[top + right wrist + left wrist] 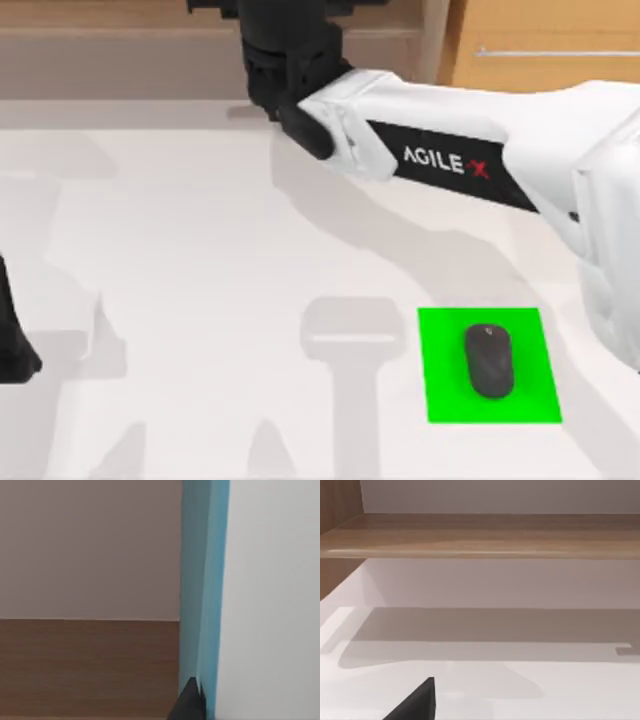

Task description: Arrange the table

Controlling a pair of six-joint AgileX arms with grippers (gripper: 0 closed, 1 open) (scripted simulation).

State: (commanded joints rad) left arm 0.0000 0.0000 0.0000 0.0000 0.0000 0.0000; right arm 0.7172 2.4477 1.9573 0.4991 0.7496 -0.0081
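The green pad (489,365) serves as the landmark: it lies on the white table (200,260) toward the near right, and a dark computer mouse (489,361) sits on its middle. Well to the pad's left, at the table's left edge, the left arm (15,340) rests parked; whether its fingers are spread cannot be told. Beyond the pad, the right arm (450,150) slants across the table's far side, with "AGILE·X" in white and red on its black band. Its right gripper (285,50) reaches over the brown wooden shelf (120,50) past the far edge. In the right wrist view a dark fingertip (189,702) lies against an upright blue-edged white slab (205,580); finger state cannot be told. A light-wood cabinet (550,45) stands far right.
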